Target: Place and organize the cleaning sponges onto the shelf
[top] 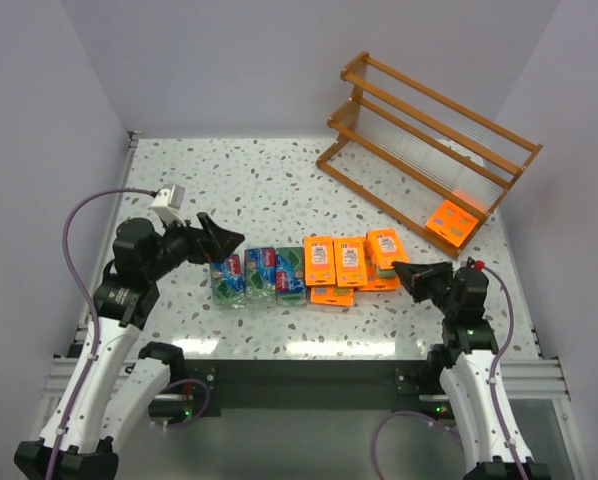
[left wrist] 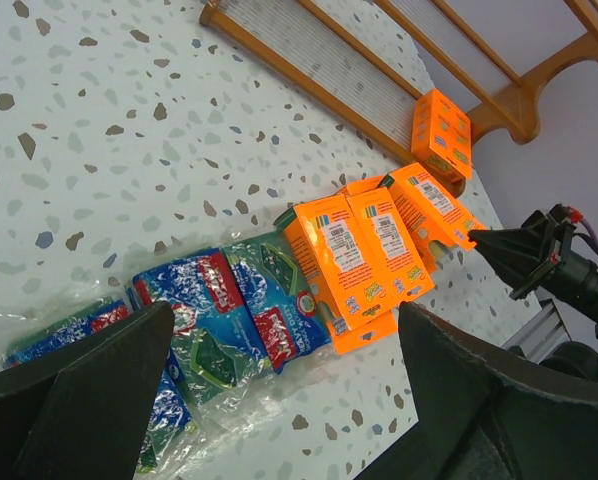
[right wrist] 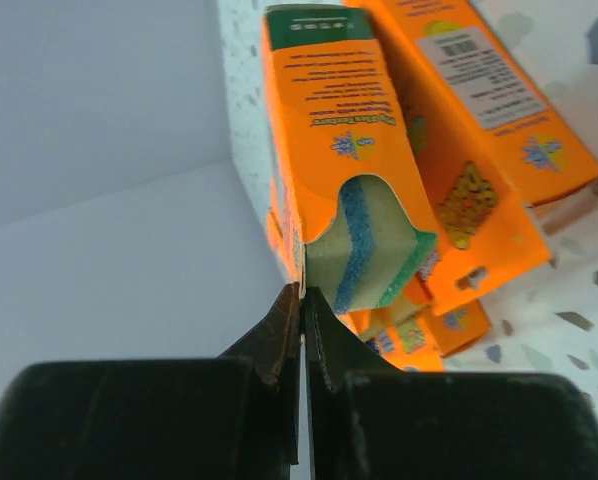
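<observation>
A speckled white bench carries an orange-brown wooden three-tier shelf at 1 o'clock, with one flat orange sponge pack on its lowest tier. Further orange packs and three green-and-blue wrapped packs lie mid-bench. The left tool hangs released at 9 o'clock. The right tool is clenched at 4 o'clock, its tips against an orange pack's edge.
</observation>
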